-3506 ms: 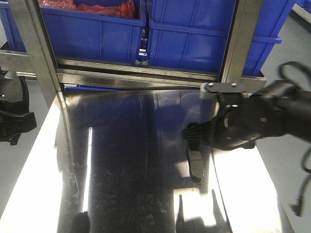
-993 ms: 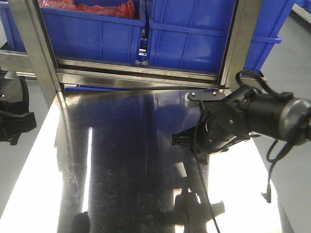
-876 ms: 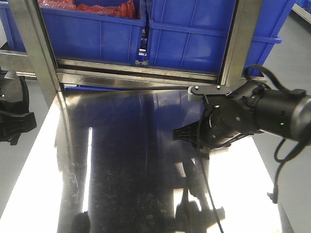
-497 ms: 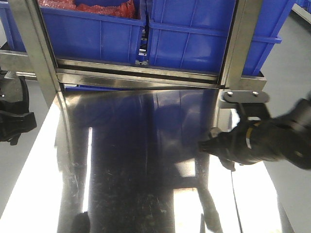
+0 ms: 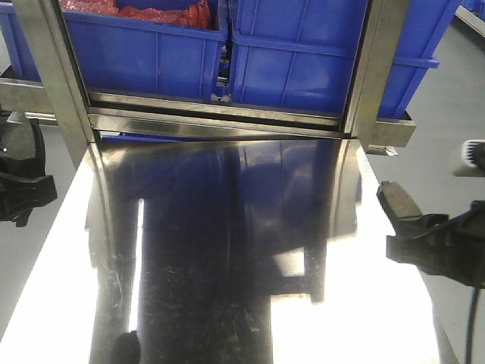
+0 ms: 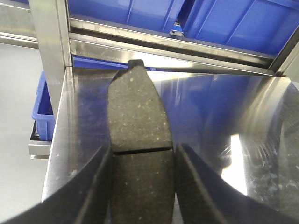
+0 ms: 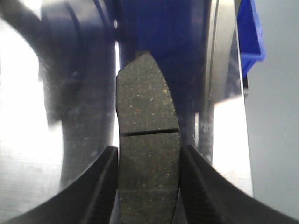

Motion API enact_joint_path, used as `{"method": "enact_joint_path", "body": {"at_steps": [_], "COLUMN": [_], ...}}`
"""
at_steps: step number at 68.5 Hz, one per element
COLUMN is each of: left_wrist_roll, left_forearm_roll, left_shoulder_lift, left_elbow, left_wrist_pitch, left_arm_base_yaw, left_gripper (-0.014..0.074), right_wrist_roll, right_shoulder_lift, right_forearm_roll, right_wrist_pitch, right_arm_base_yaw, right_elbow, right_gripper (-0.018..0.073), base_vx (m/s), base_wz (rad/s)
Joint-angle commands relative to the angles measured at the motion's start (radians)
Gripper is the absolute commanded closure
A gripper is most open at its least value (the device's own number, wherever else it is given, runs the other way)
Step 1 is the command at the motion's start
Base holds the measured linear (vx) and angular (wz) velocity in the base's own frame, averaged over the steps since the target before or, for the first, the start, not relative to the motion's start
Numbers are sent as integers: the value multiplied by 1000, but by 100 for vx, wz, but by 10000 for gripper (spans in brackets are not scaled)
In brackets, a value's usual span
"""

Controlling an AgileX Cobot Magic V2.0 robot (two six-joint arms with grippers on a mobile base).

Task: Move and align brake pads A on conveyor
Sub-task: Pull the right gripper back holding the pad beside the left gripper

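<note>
Now that the right gripper (image 7: 148, 148) has swung back from the middle of the steel table (image 5: 227, 250) to its right edge, clamped on a brake pad (image 7: 145, 102), while the left gripper (image 6: 142, 148) pinches a second pad (image 6: 138, 107) near the left edge, both pads seem ready for carrying to the conveyor, which no view shows.

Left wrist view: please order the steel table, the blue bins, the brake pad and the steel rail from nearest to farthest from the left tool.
1. brake pad, gripped by the left tool, in the centre.
2. steel table, below and ahead.
3. steel rail, along the table's far edge.
4. blue bins, behind the rail, at the top.
</note>
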Motion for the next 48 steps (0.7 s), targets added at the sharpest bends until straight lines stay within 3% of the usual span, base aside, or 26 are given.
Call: {"method": "enact_joint_path", "body": {"at_steps": [1, 48], "left_wrist_roll": [-4, -4], "left_forearm_roll": [35, 35], "left_shoulder_lift": [-11, -11], "left_elbow": [-32, -32], "left_wrist_pitch": [-59, -59], "left_arm_base_yaw": [-4, -4], "left_gripper": [468, 468], "right_wrist_roll": [-3, -3], "right_shoulder_lift": [-50, -83], "right_forearm_roll": [-51, -56], "right_wrist_pitch": [-79, -78], "right_arm_base_yaw": [-3, -3], "right_elbow": [-28, -28], "right_gripper": [482, 482], "base_vx": [0, 0], "base_wz": [0, 0]}}
